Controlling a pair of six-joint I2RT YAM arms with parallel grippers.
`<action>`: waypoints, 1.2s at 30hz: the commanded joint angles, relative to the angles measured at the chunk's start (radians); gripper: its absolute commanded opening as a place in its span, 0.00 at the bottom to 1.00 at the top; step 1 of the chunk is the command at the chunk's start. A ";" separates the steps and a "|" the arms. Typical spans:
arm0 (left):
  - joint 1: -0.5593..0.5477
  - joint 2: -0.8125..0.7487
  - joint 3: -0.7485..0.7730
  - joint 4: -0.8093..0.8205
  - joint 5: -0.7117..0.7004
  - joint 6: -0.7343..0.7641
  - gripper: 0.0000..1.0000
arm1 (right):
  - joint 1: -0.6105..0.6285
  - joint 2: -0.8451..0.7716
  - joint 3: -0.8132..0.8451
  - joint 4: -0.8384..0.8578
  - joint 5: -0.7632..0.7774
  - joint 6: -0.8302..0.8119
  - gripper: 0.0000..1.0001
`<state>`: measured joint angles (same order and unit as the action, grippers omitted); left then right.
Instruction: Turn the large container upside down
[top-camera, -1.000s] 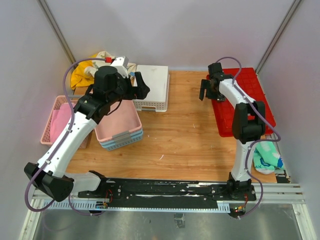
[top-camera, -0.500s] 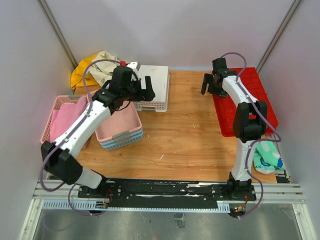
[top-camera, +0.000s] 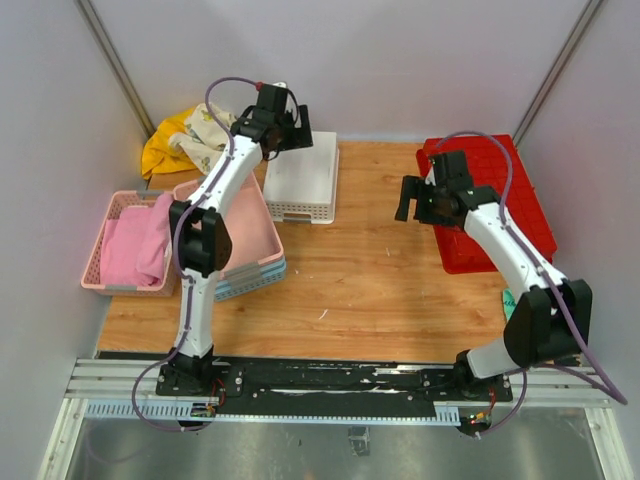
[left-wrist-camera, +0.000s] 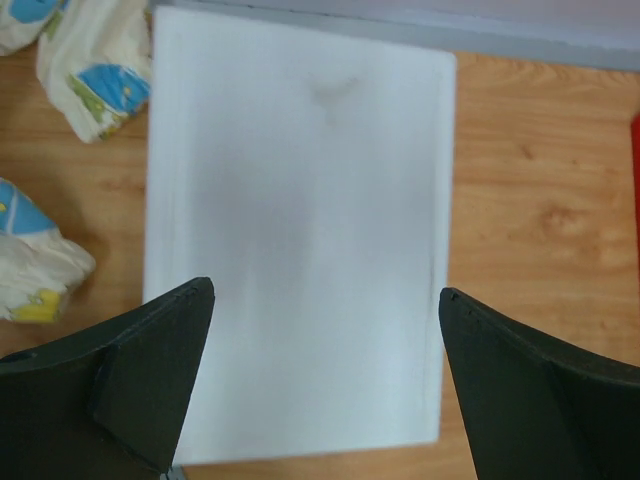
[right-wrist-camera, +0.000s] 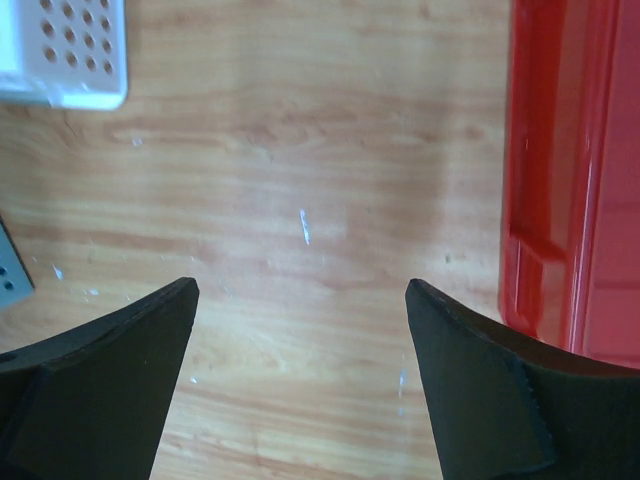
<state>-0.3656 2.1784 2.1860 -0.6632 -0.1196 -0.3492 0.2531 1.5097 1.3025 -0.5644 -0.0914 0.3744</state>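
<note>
The large container (top-camera: 500, 200) is a bright red bin at the table's right, lying flat with a grid-ribbed face up. In the right wrist view its glossy left wall (right-wrist-camera: 570, 180) fills the right edge. My right gripper (top-camera: 410, 200) hangs open over bare wood just left of that wall, holding nothing; seen from the wrist (right-wrist-camera: 300, 285), its right finger sits close to the red wall. My left gripper (top-camera: 290, 130) is open at the back of the table above a white basket (top-camera: 300, 175), whose flat white face (left-wrist-camera: 300, 230) lies under the wide-apart fingers.
A pink basket stacked on a blue one (top-camera: 240, 245) sits left of centre. Another pink basket with pink cloth (top-camera: 125, 245) is at the far left. Yellow and patterned cloths (top-camera: 185, 140) are piled at the back left, and show again (left-wrist-camera: 85, 60) beside the white basket.
My left arm swung from above the pink basket to the back, over the white basket. My right gripper came off the red container's left edge and moved nearer, over the wood.
</note>
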 joint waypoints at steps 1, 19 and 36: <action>0.096 0.127 0.151 -0.059 0.072 -0.023 0.99 | -0.002 -0.137 -0.135 -0.045 0.016 0.002 0.87; 0.050 0.237 0.134 0.040 0.444 0.040 0.99 | -0.005 -0.408 -0.255 -0.147 0.113 0.034 0.87; -0.140 0.338 0.135 0.391 0.564 -0.214 0.99 | -0.004 -0.406 -0.277 -0.180 0.118 0.074 0.85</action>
<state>-0.5133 2.4710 2.2787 -0.3874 0.3885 -0.4858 0.2527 1.1072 1.0050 -0.7162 0.0090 0.4484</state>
